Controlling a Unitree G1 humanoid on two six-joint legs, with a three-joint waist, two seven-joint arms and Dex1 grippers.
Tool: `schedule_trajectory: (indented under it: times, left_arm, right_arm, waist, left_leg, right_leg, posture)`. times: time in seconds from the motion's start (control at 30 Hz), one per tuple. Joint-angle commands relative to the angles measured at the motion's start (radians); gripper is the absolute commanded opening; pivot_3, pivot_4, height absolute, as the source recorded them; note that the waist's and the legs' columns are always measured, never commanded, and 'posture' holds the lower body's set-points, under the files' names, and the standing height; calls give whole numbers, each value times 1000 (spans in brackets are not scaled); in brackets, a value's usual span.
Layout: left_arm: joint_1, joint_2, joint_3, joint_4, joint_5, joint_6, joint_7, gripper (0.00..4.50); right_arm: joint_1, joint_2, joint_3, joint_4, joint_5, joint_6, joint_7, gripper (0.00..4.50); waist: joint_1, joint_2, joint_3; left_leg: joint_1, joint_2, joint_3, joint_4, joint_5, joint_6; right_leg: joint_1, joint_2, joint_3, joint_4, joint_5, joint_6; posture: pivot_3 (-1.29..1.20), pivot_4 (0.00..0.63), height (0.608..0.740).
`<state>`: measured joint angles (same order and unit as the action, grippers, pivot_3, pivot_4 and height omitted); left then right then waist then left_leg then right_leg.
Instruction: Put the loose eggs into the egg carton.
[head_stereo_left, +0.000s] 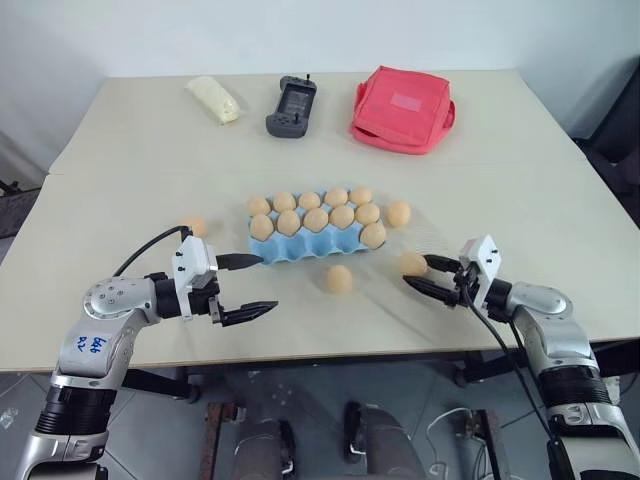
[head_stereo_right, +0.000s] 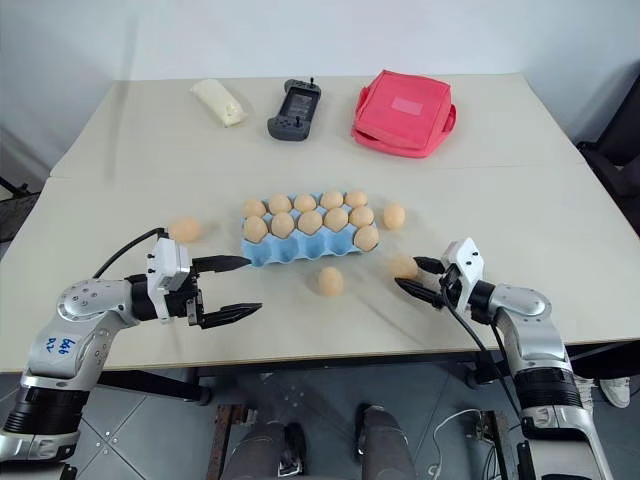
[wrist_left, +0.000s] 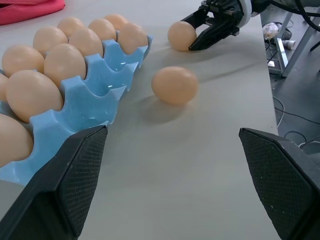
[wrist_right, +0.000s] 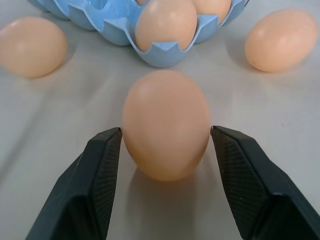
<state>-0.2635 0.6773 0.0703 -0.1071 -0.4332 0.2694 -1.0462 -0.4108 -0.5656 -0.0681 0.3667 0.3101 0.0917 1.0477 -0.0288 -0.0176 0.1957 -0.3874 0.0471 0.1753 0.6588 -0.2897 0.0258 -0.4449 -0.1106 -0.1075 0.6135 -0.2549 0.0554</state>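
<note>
The light blue egg carton (head_stereo_left: 297, 250) sits mid-table with several tan eggs in its cups. One loose egg (head_stereo_left: 194, 227) lies left of the carton, another (head_stereo_left: 399, 213) lies at its right end, and a third (head_stereo_left: 339, 279) lies in front of it. A further loose egg (wrist_right: 166, 125) rests on the table to the carton's front right. My right gripper (head_stereo_left: 416, 272) is half open around it, one fingertip touching each side. My left gripper (head_stereo_left: 268, 283) hovers open and empty at the carton's near left corner, pointing toward the egg in front.
At the table's far side lie a red pouch (head_stereo_left: 403, 108), a black handheld controller (head_stereo_left: 291, 106) and a pale yellow packet (head_stereo_left: 213, 99). The table's front edge (head_stereo_left: 330, 350) runs just below both grippers.
</note>
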Motion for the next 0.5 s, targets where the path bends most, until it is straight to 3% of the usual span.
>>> schedule_trajectory:
  times: [0.03,0.1,0.5]
  left_arm:
    - [-1,8,31,-35,-21,-4,4,4500]
    - [0,7,31,-36,-22,-3,6,4500]
    - [-6,17,30,-44,-30,13,2,4500]
  right_arm:
    - [-8,-12,-4,-23,6,16,8,3910]
    - [-12,-16,1,-23,2,13,20,4479]
    - [-126,59,36,124,-57,-101,4,4479]
  waist:
    - [0,0,0]
    - [0,0,0]
    - [-2,0,0]
  left_leg:
    - [0,0,0,0,0,0]
    - [0,0,0,0,0,0]
    - [0,0,0,0,1,-1]
  right_leg:
    - [0,0,0,0,0,0]
    - [0,0,0,0,0,0]
    - [0,0,0,2,0,0]
  posture:
    - [0,150,740]
    - [0,150,740]
    - [0,150,740]
